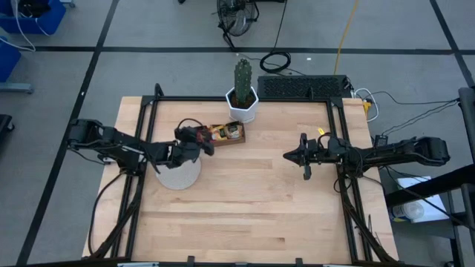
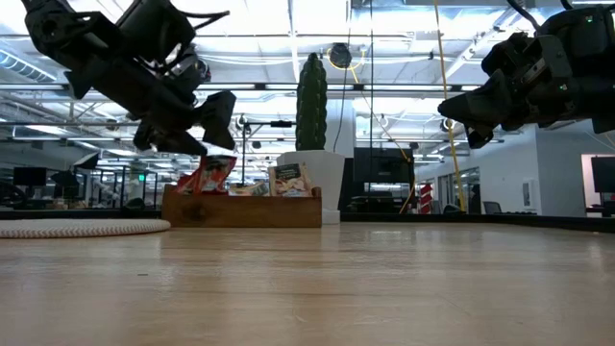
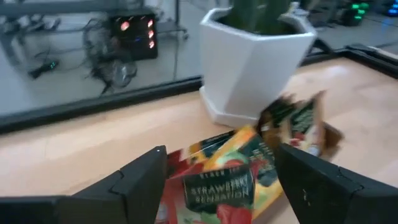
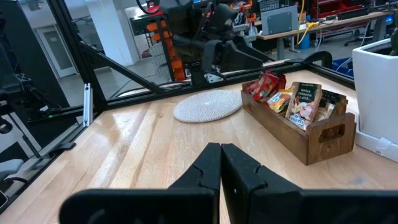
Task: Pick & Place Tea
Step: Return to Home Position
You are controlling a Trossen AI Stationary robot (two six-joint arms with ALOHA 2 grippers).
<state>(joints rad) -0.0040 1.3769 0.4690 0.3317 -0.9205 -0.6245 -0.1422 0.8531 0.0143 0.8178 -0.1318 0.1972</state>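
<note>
We see left end effector [image 3: 221, 152] open, raised over the tray's [image 4: 311, 140] red-sachet end | right end effector [image 4: 221, 149] closed, above the table [image 1: 252, 200] | tea sachets [image 4: 283, 96] upright in tray beside cactus pot [image 1: 243, 105].

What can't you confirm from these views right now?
High view: left gripper covers the tray's left end, hiding that section's contents.
Low view: the tray's front wall hides the tea sachets' lower parts and the dividers.
Left wrist view: red sachet blurred, cut by the bottom edge.
Right gripper hangs right of centre.
</note>
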